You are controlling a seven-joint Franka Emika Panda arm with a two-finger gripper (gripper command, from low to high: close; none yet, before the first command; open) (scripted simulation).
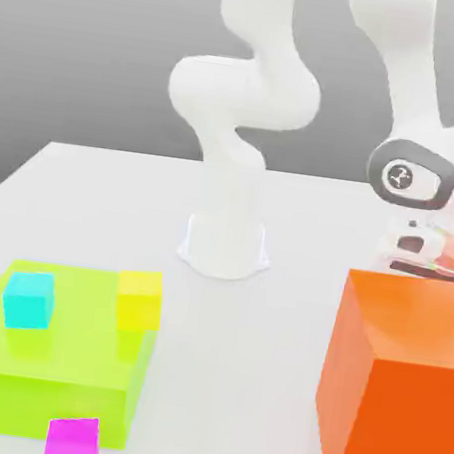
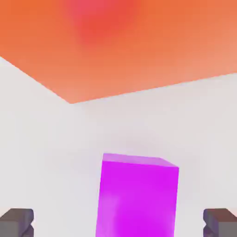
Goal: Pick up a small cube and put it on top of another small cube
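The hand (image 2: 118, 224) is lining up on the purple cube (image 2: 137, 196) at the hand view's lower centre, on the counter (image 2: 46, 152) beside the orange block (image 2: 139, 41): this is the reach-to-grasp step. Its fingers (image 2: 16, 221) are standing spread wide, gripping nothing, touching nothing. Next it needs to be dropping squarely over the cube, then pinching and carrying it to the yellow cube (image 1: 139, 298) at the exterior view's lower left.

A plain white table (image 1: 282, 379) under soft light, grey wall (image 1: 94, 42) behind

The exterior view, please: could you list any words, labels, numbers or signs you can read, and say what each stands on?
Round emblem on the arm's grey wrist joint: a mark is there, too blurred to read.
Orange block, lime-green slab, yellow cube, cyan cube, magenta cube: no text.
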